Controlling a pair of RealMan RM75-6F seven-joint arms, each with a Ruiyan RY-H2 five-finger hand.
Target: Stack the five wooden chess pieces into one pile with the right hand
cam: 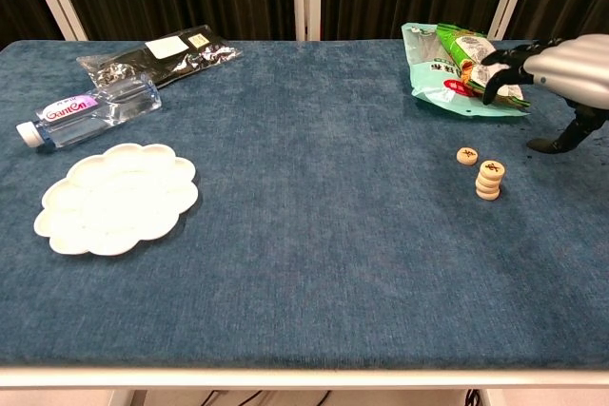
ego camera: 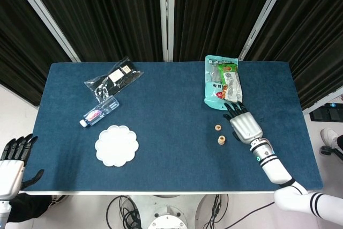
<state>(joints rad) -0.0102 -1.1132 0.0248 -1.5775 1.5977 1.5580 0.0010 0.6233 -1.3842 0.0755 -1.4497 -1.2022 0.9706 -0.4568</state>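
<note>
A short pile of round wooden chess pieces (cam: 489, 180) (ego camera: 222, 140) stands on the blue table at the right. One single piece (cam: 467, 155) (ego camera: 217, 127) lies flat just to its far left, apart from the pile. My right hand (cam: 557, 71) (ego camera: 245, 125) hovers to the right of both, above the table, fingers apart and holding nothing. It touches neither the pile nor the loose piece. My left hand (ego camera: 12, 162) hangs off the table's near left corner, fingers spread and empty.
A green snack bag (cam: 457, 68) lies just beyond the right hand. A white flower-shaped plate (cam: 118, 197), a water bottle (cam: 90, 111) and a black plastic packet (cam: 157, 56) sit on the left half of the table (cam: 304, 263).
</note>
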